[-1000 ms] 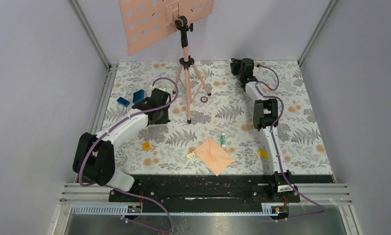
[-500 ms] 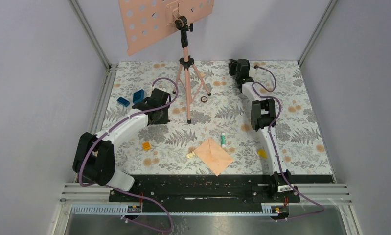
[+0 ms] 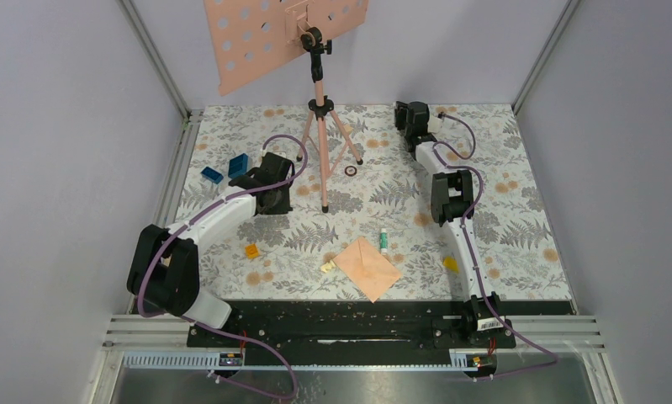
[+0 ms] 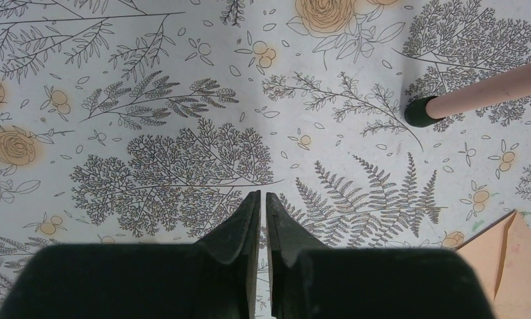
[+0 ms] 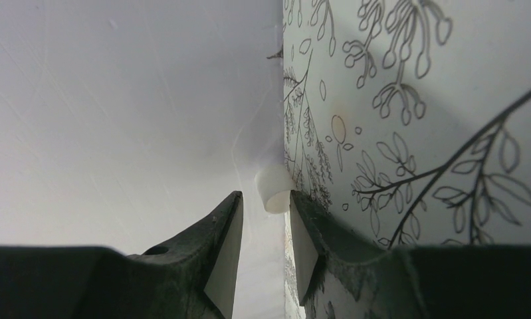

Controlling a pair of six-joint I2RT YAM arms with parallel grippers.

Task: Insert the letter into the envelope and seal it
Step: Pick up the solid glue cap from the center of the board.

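The peach-pink envelope (image 3: pixel 367 267) lies flat near the table's front edge, corner towards the arms. One of its corners shows at the lower right of the left wrist view (image 4: pixel 510 260). The letter is not in view. My left gripper (image 3: pixel 275 192) (image 4: pixel 262 198) hovers over the floral mat left of the tripod, shut with nothing in it. My right gripper (image 3: pixel 413 114) (image 5: pixel 264 194) is at the back wall, its jaws apart and nothing between them. A small white cap-like piece (image 5: pixel 274 189) sits just past its fingertips where the mat meets the wall.
A pink tripod (image 3: pixel 320 126) with a perforated pink plate (image 3: pixel 256 34) stands at the back centre; one foot (image 4: pixel 419 111) is near my left gripper. A white glue stick (image 3: pixel 383 241), blue blocks (image 3: pixel 237 165), yellow blocks (image 3: pixel 252 250) and a small ring (image 3: pixel 351 171) lie about.
The right arm's far end has shifted slightly left along the back wall. The left arm and the envelope have not moved.
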